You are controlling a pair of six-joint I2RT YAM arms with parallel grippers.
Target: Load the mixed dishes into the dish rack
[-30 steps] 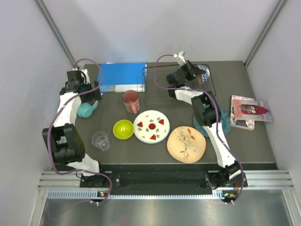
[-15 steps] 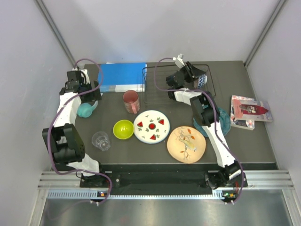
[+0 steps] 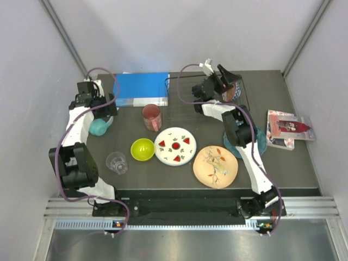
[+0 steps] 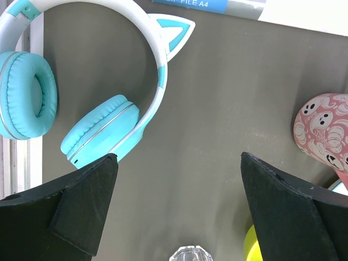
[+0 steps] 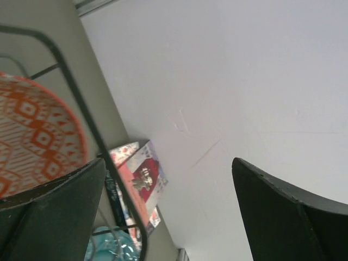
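Your right tool (image 3: pixel 225 81) stands wide open over the far right end of the dish rack (image 3: pixel 175 109). The red patterned bowl (image 3: pixel 230 92) sits tilted inside that end, close against the rim wire and outside the gap between the fingers. The rack's left half shows bare wire, with the blue book (image 3: pixel 141 88) lying against its left edge. The red tumbler (image 3: pixel 151 117) stands just off its near left corner. Your left tool (image 4: pixel 178 157) is also wide open with nothing in it, over bare tabletop (image 3: pixel 269 92), the teal headphones (image 4: pixel 92 109) just beside one finger. In front of the rack, the lime bowl (image 3: pixel 142 149) and white plate (image 3: pixel 175 145) sit just beside each other. The peach plate (image 3: pixel 215 166) is near them, the clear glass (image 3: pixel 116 162) is by your left arm, and the teal scalloped plate (image 3: pixel 261 142) is half hidden under your right arm.
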